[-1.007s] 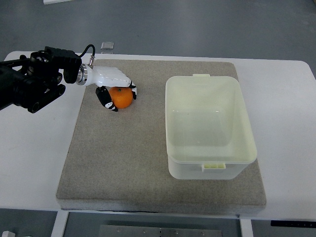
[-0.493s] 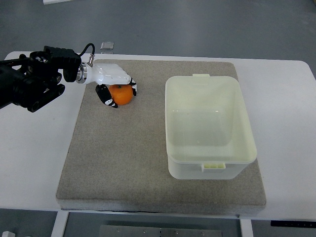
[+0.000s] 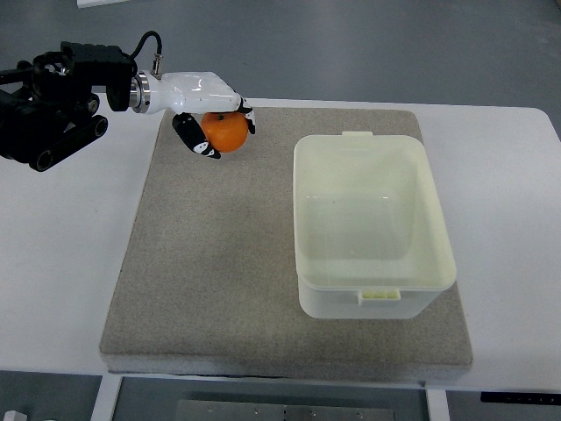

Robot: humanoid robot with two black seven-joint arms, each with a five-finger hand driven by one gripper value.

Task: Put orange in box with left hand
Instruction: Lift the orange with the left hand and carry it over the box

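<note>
up near the far left corner of the grey mat [image 3: 219, 289], the orange [image 3: 226, 132] sits inside my left hand [image 3: 208, 112], which is closed around it. my white palm covers its top and my dark-tipped fingers [image 3: 196, 140] curl under and around its sides, so only the lower and right part of the fruit shows. it is round, bright orange and smooth-looking, with a small dark spot near its top. it hangs clear above the mat. no sticker or print shows on the skin.

my black forearm [image 3: 53, 101] comes in from the left edge, over the white table [image 3: 61, 263], with a black cable [image 3: 147, 46] looping up by the silver wrist ring.

the box [image 3: 372, 224] stands well apart from the orange, to the right, on the right half of the mat. it is pale, translucent, yellowish-white, with rounded corners, open on top, with nothing visible inside. a small tab shows at the middle of its far rim and another at its near rim. i can read no brand or writing on it.

beyond the far edge of the table, a bit of something white shows at the top edge of the view, too small to make out. nothing in view carries legible lettering.
</note>
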